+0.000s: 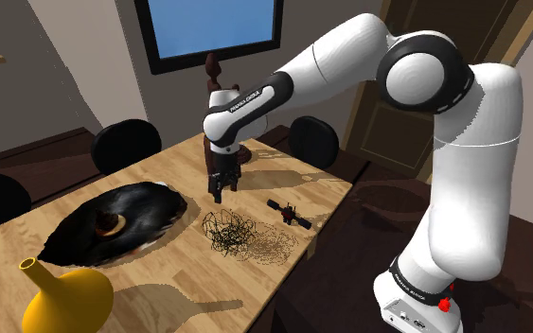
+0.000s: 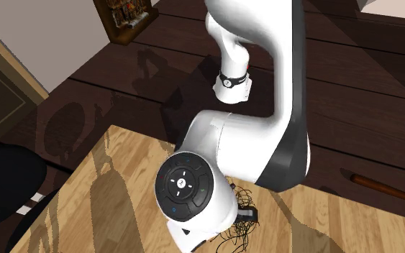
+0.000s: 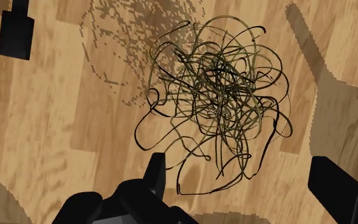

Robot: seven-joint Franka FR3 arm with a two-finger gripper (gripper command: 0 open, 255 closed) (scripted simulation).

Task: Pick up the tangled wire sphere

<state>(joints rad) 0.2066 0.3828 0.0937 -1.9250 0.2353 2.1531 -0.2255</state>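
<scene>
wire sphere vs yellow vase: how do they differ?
The wire sphere is a see-through tangle of thin dark strands; the yellow vase is solid and smooth. The wire sphere sits near the gripper; the yellow vase, bulbous with a narrow neck, stands far from it. Both rest on the wooden table.

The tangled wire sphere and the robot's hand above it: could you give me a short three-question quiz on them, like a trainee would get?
1. True or false: the gripper is shut on the tangled wire sphere.
2. In the shoulder view, what stands at the lower left end of the table? A) a yellow vase B) a red kettle C) a green bottle
3. Fill in: the sphere rests on a ____ tabletop.

Key:
1. False. The fingers stand apart and do not touch the sphere.
2. A.
3. Wooden.
</scene>
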